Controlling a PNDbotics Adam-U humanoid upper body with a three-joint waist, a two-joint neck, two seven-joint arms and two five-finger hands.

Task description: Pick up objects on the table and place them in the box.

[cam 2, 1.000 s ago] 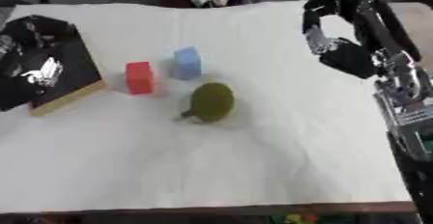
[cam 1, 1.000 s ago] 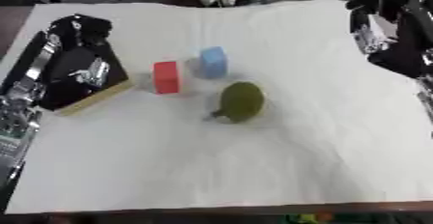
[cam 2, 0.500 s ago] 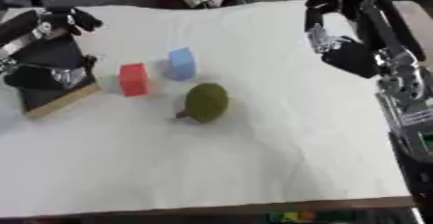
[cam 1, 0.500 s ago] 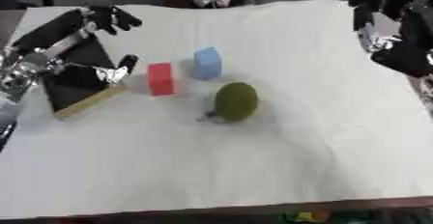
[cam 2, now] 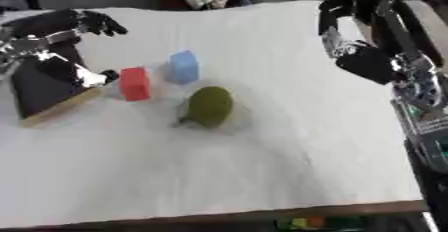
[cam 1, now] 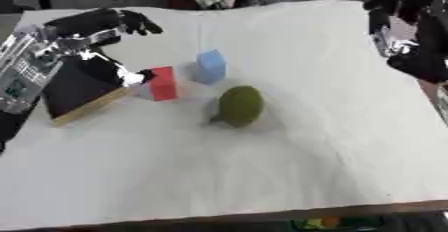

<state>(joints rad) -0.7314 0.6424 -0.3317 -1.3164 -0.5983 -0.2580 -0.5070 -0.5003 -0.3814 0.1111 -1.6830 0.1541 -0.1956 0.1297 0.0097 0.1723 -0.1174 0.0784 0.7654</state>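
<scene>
White cloth-covered table: bare near edge
Mid-table: olive-green oval fruit-like object, untouched; red rectangular block and light-blue block just behind, all lying loose, none yet boxed
Left side: dark shallow box with pale wooden edge, still partly covered by left hand
Left hand: lowered and moved toward red block since a second ago, fingers spread, holding nothing, thumb tip beside red block – likely first pick
Far right: right hand raised, fingers relaxed, empty, unchanged
</scene>
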